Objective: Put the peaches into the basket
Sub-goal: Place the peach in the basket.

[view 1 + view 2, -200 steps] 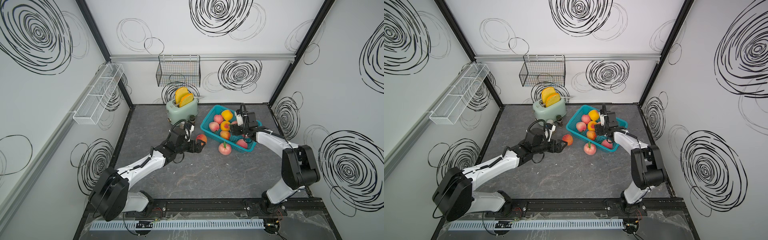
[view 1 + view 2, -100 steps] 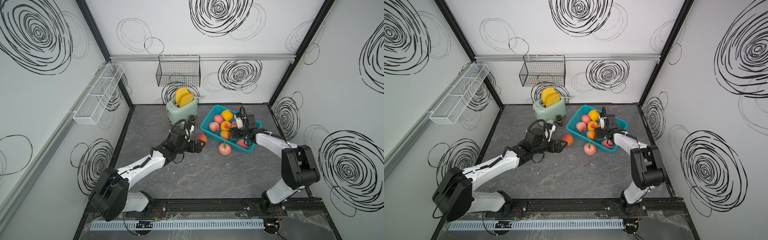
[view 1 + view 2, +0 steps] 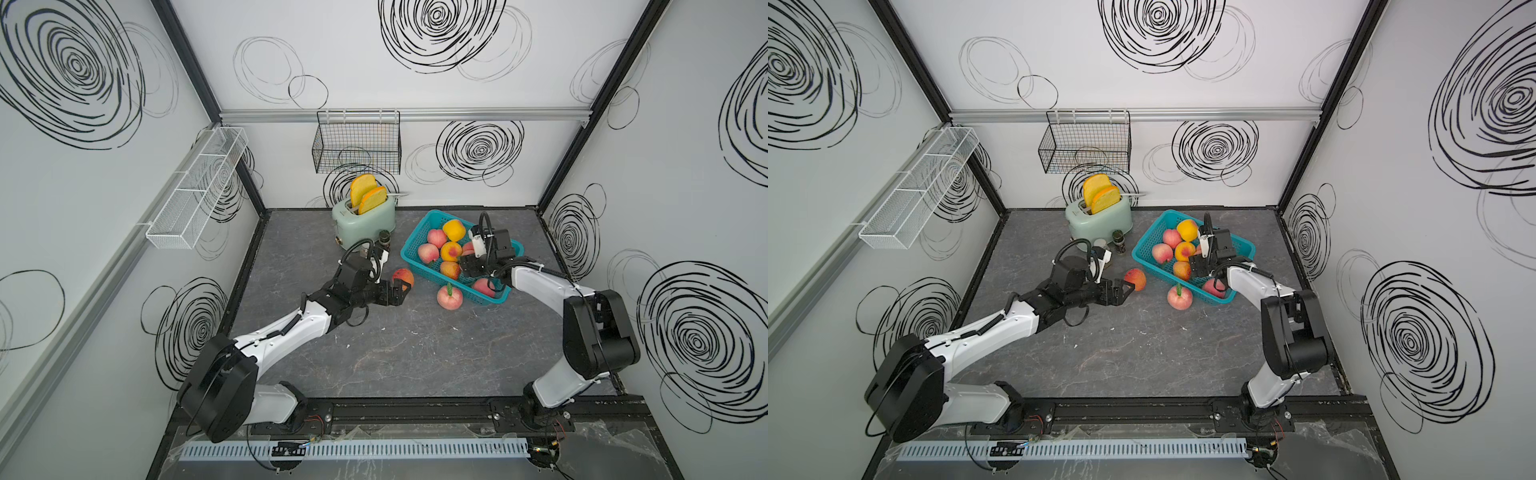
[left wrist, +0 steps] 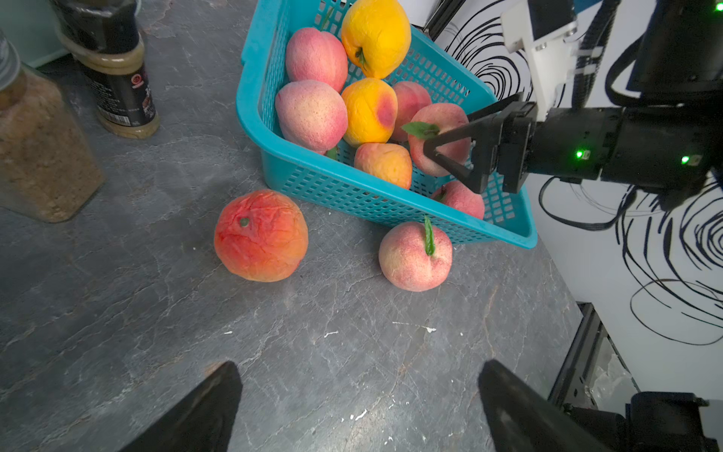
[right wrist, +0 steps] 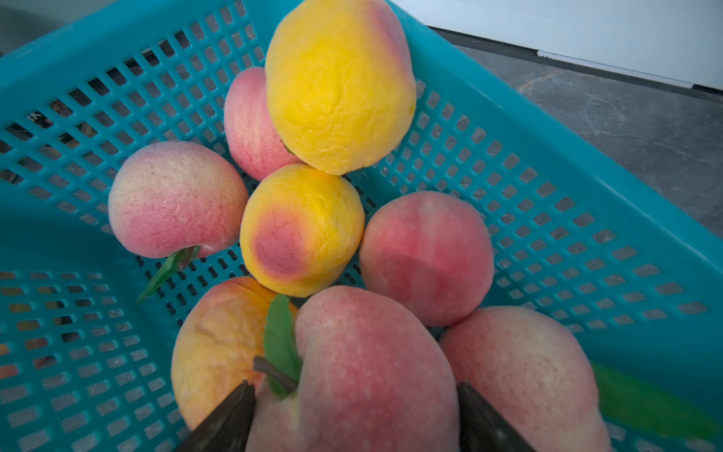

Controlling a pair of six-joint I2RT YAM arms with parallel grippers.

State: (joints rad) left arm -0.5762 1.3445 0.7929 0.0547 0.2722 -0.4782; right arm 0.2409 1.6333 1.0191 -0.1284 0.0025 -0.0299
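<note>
The teal basket stands right of the toaster and holds several pink and yellow peaches. My right gripper is shut on a pink peach with a green leaf, low over the fruit inside the basket. Two peaches lie on the table outside the basket: a red-orange one and a pink one with a leaf against the basket's front wall. My left gripper is open, just short of the red-orange peach, with nothing between its fingers.
A mint toaster with two toast slices stands at the back. Beside it are a dark spice bottle and a glass jar, close to my left wrist. A black wire basket and a white rack hang on the walls.
My right gripper has sunk a little toward the front of the basket with its peach. The left arm has not moved.
</note>
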